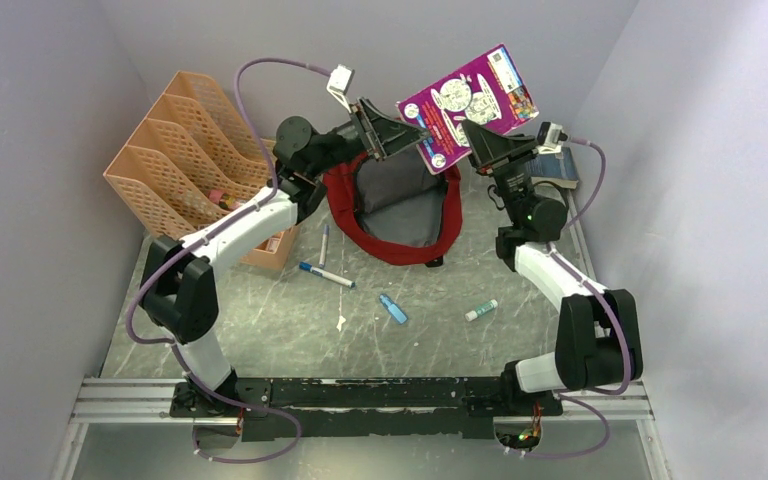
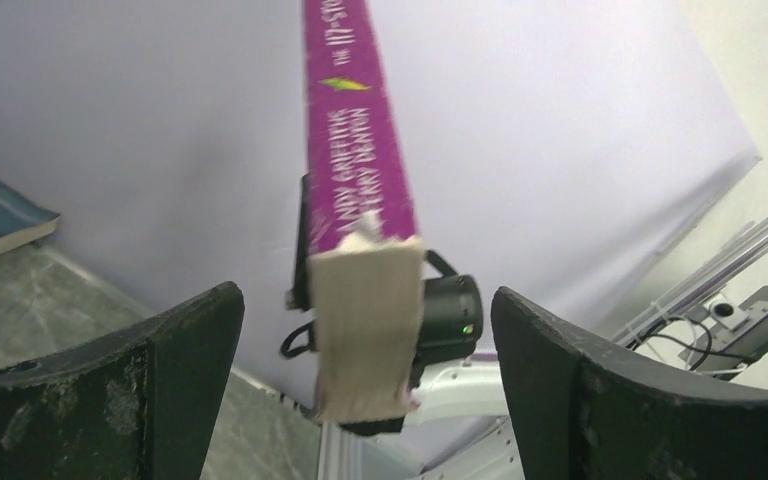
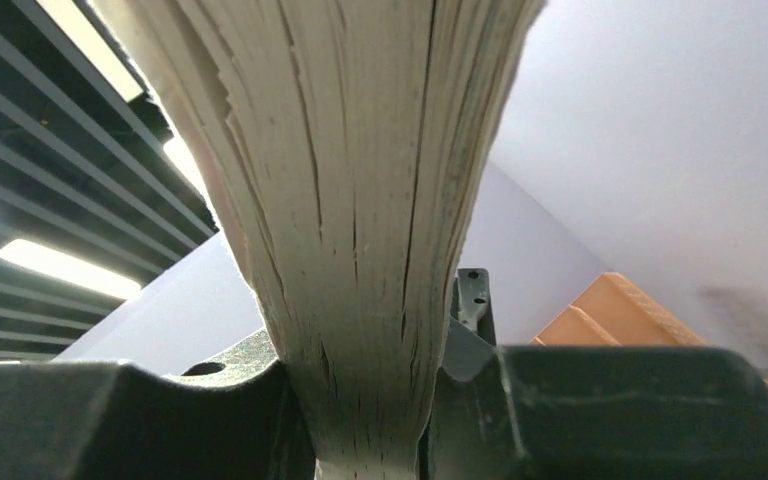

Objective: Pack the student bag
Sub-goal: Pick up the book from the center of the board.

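here, nearest me, a pen (image 1: 326, 275) and a glue stick (image 1: 481, 310) lie on the table (image 1: 260, 330). beyond them the bag (image 1: 400, 250) sits open, mouth up, toward the back. above it my right gripper (image 3: 370, 400) clenches a purple book (image 1: 470, 105) by its page edge, while my left gripper (image 2: 365, 300) gapes wide at the book's corner, fingers (image 2: 160, 370) clear of it. farthest, an orange rack (image 1: 185, 150) stands by the left wall.

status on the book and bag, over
Status: left claw open, not gripping purple book; right claw shut on it, raised over student bag. Bag mouth open; left claw close alongside book.
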`<state>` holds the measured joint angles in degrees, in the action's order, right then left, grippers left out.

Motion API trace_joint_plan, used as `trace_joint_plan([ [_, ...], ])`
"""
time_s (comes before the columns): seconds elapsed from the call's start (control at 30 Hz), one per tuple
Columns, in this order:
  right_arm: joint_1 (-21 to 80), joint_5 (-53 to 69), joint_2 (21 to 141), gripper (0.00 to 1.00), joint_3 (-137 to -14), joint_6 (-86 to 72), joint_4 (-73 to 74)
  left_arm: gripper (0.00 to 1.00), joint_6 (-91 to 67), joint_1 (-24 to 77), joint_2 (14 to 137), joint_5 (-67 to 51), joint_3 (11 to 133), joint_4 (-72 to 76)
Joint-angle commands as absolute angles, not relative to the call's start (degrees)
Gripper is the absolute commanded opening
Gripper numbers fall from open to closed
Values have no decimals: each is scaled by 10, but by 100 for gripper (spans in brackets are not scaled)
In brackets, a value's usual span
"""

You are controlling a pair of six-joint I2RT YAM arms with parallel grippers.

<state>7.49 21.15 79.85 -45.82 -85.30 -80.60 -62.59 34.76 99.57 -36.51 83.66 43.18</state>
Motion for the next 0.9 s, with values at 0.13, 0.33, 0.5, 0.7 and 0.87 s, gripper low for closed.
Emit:
trace_joint_plan([
  [0.13,120,135,797,0,-483,-774,-850,88,-668,387,999,-287,850,534],
  [0.33,125,122,796,0,-471,-764,-869,64,-670,409,1007,-287,850,540],
  [0.5,133,129,793,0,-469,-756,-864,44,-684,410,1015,-287,850,553],
  [0.7,139,149,774,7,-445,-728,-841,5,-692,408,1030,-317,871,565],
  [0.87,138,182,730,63,-419,-665,-772,5,-668,388,1018,-336,858,546],
])
